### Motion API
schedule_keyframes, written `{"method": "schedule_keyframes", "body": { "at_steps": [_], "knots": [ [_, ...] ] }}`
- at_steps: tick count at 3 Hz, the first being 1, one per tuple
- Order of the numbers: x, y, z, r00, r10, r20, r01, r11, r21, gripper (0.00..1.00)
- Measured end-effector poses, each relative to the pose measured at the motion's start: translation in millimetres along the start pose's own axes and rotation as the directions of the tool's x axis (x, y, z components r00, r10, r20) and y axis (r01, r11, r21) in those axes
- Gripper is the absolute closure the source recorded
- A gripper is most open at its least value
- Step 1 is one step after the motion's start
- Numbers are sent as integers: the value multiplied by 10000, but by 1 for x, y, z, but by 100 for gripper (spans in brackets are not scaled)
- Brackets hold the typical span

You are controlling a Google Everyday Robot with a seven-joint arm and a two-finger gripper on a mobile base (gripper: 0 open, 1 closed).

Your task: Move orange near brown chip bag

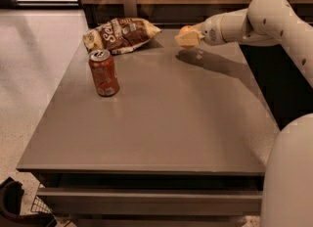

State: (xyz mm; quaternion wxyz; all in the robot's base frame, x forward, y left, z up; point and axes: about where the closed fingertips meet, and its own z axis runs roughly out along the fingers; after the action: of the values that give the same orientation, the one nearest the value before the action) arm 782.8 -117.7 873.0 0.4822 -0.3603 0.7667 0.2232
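Observation:
The orange (185, 29) is held between the cream fingers (187, 39) of my gripper (185, 37), above the far middle of the table; only part of it shows. The gripper reaches in from the right and is shut on the orange. The brown chip bag (121, 34) lies at the table's far left, a short way to the left of the gripper and apart from it. The gripper's shadow falls on the table just below and right of it.
A red soda can (103, 73) stands upright in front of the bag, left of centre. The grey table (161, 123) has a drawer front below. A wooden wall runs behind it. My arm's elbow (291, 172) fills the lower right corner.

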Motion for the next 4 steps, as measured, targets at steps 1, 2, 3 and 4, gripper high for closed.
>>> {"method": "schedule_keyframes", "body": {
  "at_steps": [1, 2, 3, 4],
  "knots": [
    [16, -1, 10, 9999, 81, -135, -77, 9996, 288, 100],
    [37, 5, 21, 9990, 305, 323, -314, 9991, 282, 100],
    [37, 8, 21, 9983, 323, 478, -336, 9991, 256, 84],
    [35, 8, 20, 9983, 323, 477, -336, 9991, 255, 61]
  ]
}}
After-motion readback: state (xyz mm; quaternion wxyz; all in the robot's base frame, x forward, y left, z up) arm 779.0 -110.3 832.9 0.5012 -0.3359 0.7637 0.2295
